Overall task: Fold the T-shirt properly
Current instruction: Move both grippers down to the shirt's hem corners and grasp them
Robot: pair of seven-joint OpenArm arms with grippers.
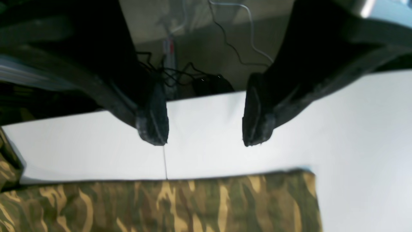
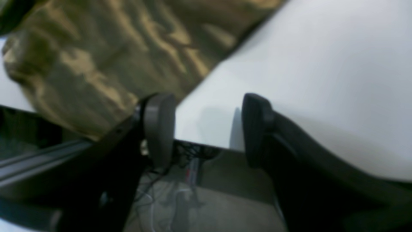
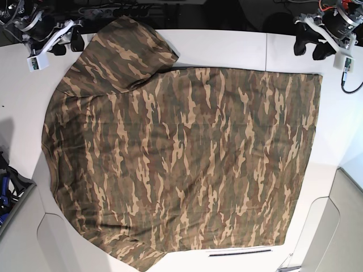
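One camouflage T-shirt (image 3: 181, 153) lies on one white table (image 3: 342, 147). There are two grippers, one left (image 1: 206, 144) and one right (image 2: 208, 100), each with two dark fingers (image 1: 156, 122), making four fingers in all. Beyond the table edge run several black cables (image 1: 175, 71), too tangled to count exactly.

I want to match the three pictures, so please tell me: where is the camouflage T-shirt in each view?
Left wrist view: along the bottom, from the left edge to right of centre, the T-shirt.
Right wrist view: upper left, partly behind a gripper finger.
Base view: across the middle and lower part, reaching the top at upper left.
Shared landmark: the white tabletop.
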